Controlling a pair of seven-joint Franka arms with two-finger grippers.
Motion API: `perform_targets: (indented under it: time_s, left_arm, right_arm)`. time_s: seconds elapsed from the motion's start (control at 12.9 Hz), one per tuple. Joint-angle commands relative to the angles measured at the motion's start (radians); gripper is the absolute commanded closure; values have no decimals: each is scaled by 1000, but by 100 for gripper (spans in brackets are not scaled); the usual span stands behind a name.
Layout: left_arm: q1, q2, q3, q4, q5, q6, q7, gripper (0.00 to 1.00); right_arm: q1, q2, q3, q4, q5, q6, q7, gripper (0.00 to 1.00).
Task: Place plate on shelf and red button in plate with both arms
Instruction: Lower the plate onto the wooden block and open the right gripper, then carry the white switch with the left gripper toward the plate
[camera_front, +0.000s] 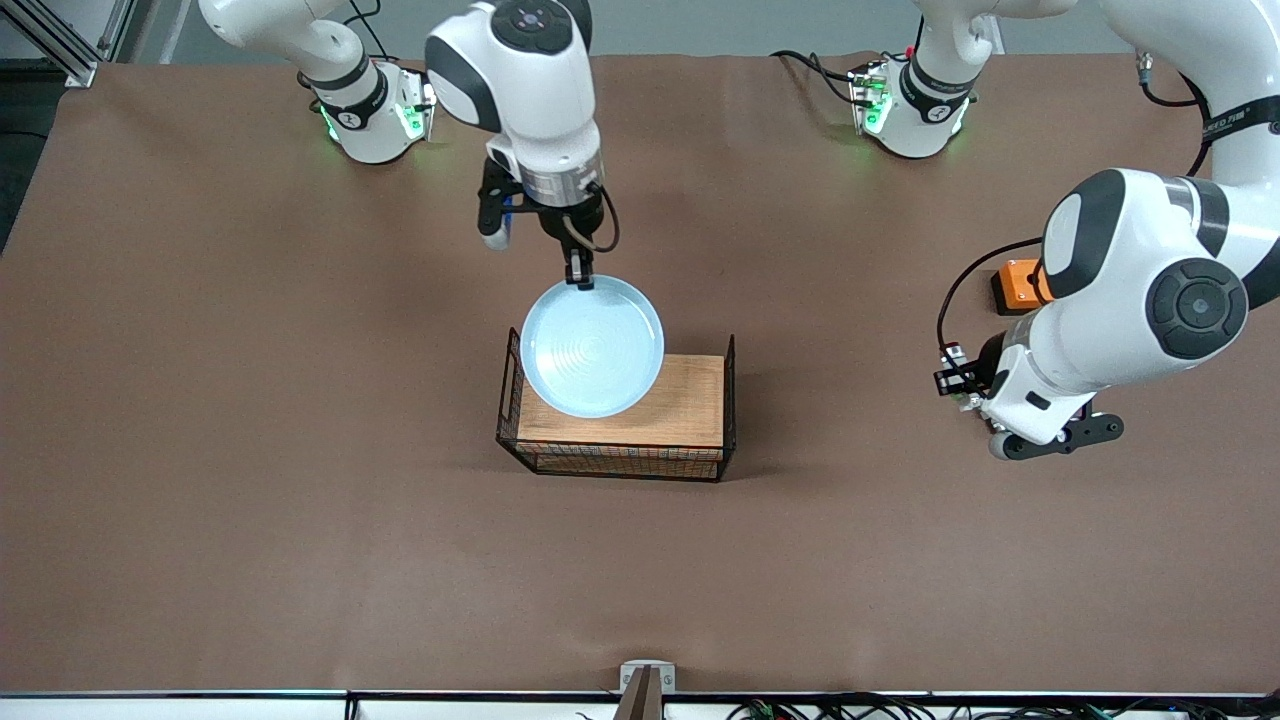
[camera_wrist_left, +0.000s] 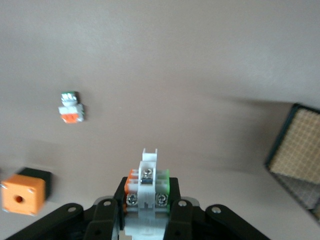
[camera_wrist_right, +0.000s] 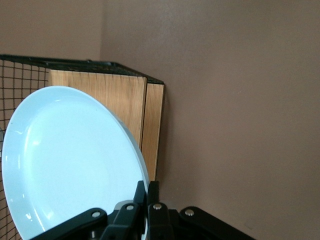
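Right claw pinched shut on rim of plate, holding it tilted over the wood-topped wire rack, not set down yet. Left claw clamped on red button, high over counter toward left arm's end, w/ orange box & a small white unit w/ orange top nearby. Risks: the edge-only grip means the plate could swing or slip; it overhangs the rack's edge, so if let go off-centre it may tip off. Button is tiny, could twist in the fingers
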Motion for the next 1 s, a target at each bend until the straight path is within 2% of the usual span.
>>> perform_targets:
  time_s: [0.0,0.54,0.93]
  left_arm:
    - [-1,5,-8,58,-39,-24,-112,74]
    - [-2,5,-73,107,-61,-23,-537,75]
    - [-16,5,-125,131,-59,-21,-726,75]
  right_arm:
    - [26,86,-6,95,-44,-8,63,100]
    - [49,192,-6,158,-115,3,143,100]
    - [49,206,-8,158,-139,29,175,100]
